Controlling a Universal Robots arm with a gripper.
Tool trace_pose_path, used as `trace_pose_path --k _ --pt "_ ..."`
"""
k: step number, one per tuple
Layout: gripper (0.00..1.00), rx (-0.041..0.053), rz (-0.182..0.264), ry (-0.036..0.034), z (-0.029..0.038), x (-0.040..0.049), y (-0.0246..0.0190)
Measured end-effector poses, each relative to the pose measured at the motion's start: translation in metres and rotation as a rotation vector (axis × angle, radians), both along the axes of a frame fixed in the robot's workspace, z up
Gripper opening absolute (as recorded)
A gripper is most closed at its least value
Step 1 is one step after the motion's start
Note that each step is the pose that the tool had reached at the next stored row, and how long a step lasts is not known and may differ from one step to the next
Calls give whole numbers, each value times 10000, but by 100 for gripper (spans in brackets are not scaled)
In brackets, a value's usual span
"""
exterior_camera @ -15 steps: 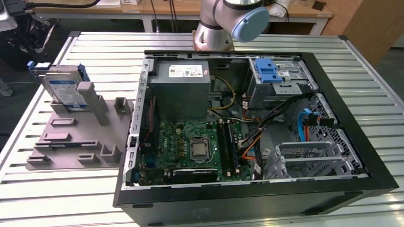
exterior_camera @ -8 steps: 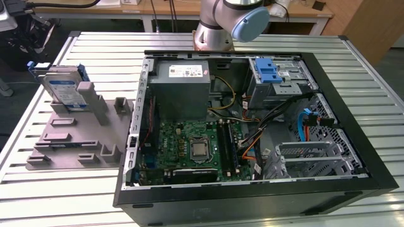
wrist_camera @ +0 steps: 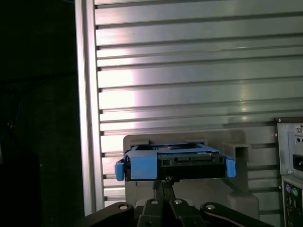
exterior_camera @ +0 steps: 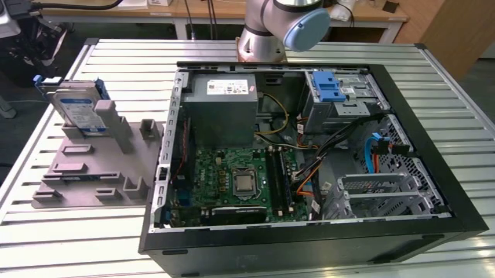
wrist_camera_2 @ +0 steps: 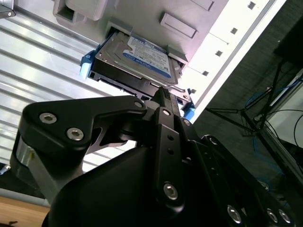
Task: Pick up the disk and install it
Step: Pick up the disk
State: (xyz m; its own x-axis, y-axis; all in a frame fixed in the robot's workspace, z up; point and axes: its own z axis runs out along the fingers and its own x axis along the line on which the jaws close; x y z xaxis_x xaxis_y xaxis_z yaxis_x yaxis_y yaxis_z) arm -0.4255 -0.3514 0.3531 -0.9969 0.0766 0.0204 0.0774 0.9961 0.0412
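Lining up on the disk (exterior_camera: pixel 80 110): it is standing on edge in the grey fixture (exterior_camera: pixel 93 174) on the table (exterior_camera: pixel 441 69). I am seeing the gripper (wrist_camera: pixel 163 183) hovering at its blue-railed edge, fingers (wrist_camera_2: pixel 163 101) pressed together, gripping nothing. I judge a sound grasp is needing centred, square alignment.

1. The worktop (exterior_camera: pixel 433 75) is a ribbed aluminium surface of long parallel slats, stretching out beyond the fingers (wrist_camera_2: pixel 164 101).
2. A grey moulded fixture plate (exterior_camera: pixel 101 168) lies flat on the slats, straight ahead of the fingers and close to their tips.
3. An open black computer case (exterior_camera: pixel 309 243) lies on its side just beside that plate, further from the fingers.
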Motion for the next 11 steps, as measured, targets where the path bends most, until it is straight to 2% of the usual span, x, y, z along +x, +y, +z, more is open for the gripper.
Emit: trace_pose_path --k 4,11 --pt "11 -54 0 0 0 0 1" --pt "11 -64 2 1 1 0 1"
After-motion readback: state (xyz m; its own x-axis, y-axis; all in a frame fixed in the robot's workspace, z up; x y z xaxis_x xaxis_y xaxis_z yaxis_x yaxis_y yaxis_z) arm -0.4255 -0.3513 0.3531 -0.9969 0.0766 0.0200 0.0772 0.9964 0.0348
